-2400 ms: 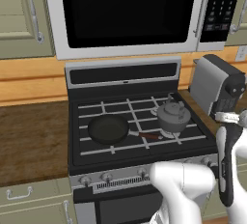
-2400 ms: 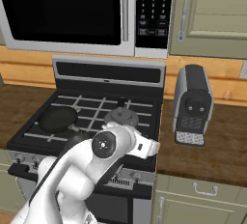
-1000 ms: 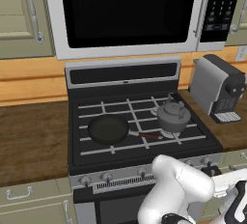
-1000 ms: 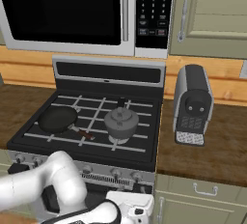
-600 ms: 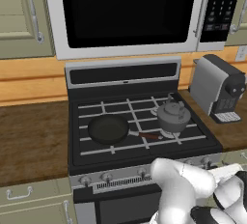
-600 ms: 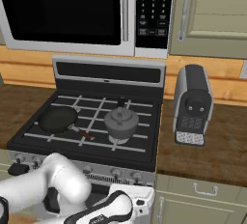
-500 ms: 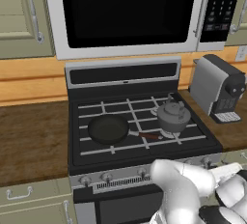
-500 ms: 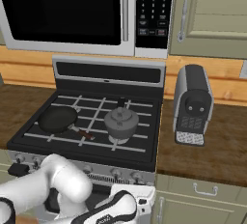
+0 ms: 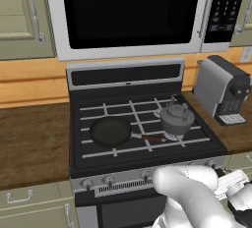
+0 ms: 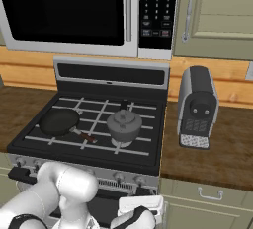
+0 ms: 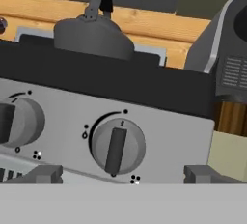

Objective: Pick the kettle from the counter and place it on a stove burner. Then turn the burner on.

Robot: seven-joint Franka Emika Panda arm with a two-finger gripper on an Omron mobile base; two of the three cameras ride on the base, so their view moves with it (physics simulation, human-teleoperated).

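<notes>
The dull-grey kettle [image 9: 177, 118] [image 10: 124, 126] stands upright on the stove's front right grate, covering most of the burner [image 10: 120, 144] beneath it. In the hand view the kettle [image 11: 94, 35] rises above the stove's front panel. My gripper [image 11: 124, 175] is open, low in front of that panel, its two fingertips [image 11: 46, 174] wide apart. Straight ahead between them is a round silver knob [image 11: 118, 145] with its bar pointing up. A second knob [image 11: 14, 120] sits to its left. The dark wood counter [image 9: 29, 138] flanks the stove.
A black frying pan [image 9: 110, 131] [image 10: 59, 121] with a reddish handle lies on the front left grate. A grey coffee machine [image 9: 221, 94] [image 10: 197, 105] stands on the counter right of the stove. A microwave [image 9: 133, 11] hangs above. My white arm [image 10: 64, 193] fills the space before the oven door.
My arm has swung down from beside the stove top to low in front of the knob panel. The kettle and pan have stayed put.
</notes>
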